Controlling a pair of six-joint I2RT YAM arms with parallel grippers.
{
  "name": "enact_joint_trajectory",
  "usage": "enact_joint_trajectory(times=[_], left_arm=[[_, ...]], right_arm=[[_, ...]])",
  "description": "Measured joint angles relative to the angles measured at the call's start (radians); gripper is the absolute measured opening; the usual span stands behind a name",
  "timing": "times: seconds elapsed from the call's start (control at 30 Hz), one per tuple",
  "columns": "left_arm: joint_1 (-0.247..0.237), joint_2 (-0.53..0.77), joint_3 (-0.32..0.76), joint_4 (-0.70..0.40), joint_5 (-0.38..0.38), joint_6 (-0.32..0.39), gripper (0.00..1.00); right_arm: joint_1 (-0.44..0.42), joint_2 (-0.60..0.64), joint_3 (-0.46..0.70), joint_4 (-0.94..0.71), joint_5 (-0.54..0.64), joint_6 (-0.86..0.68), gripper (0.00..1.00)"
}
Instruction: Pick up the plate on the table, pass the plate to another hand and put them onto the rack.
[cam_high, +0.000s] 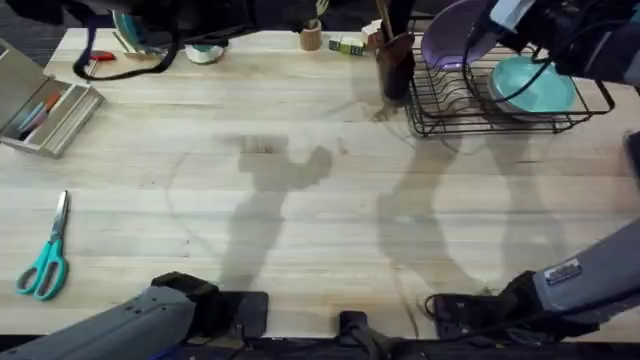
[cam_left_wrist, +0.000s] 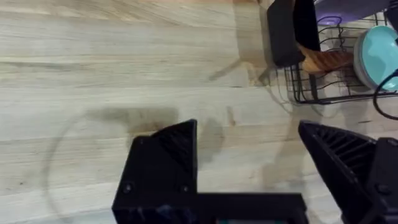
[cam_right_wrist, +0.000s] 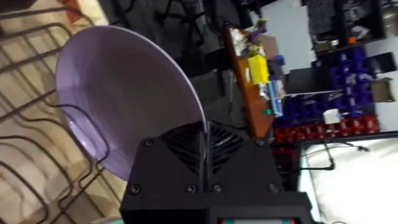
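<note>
Black fingers of the right gripper (cam_right_wrist: 204, 163) pinch the purple plate (cam_right_wrist: 124, 99) by its rim, tilted over the wire rack (cam_high: 470, 110). Placing appears underway; next, lowering it into a slot. Left gripper (cam_left_wrist: 249, 168) hangs open over the table (cam_high: 300, 200).

Beyond, a cluttered wooden workbench (cam_right_wrist: 247, 74) and red-and-blue storage bins (cam_right_wrist: 339, 93) (dim room).

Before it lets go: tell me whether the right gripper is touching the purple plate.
Touching. In the right wrist view the right gripper pinches the purple plate by its rim.
</note>
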Motion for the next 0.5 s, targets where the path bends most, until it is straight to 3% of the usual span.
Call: enact_joint_trajectory(times=[0.3, 0.4, 0.47, 0.5], left_arm=[[0.0, 0.0, 0.0, 0.0, 0.0, 0.0, 0.993], [0.0, 0.0, 0.0, 0.0, 0.0, 0.0, 0.993], [0.0, 0.0, 0.0, 0.0, 0.0, 0.0, 0.993], [0.0, 0.0, 0.0, 0.0, 0.0, 0.0, 0.993]], right_arm=[[-0.004, 0.012, 0.005, -0.025, 0.004, -0.001, 0.036], [-0.006, 0.012, 0.007, -0.039, 0.004, -0.001, 0.156], [-0.006, 0.012, 0.007, -0.042, 0.003, -0.002, 0.329], [-0.006, 0.012, 0.007, -0.04, 0.003, -0.001, 0.483]])
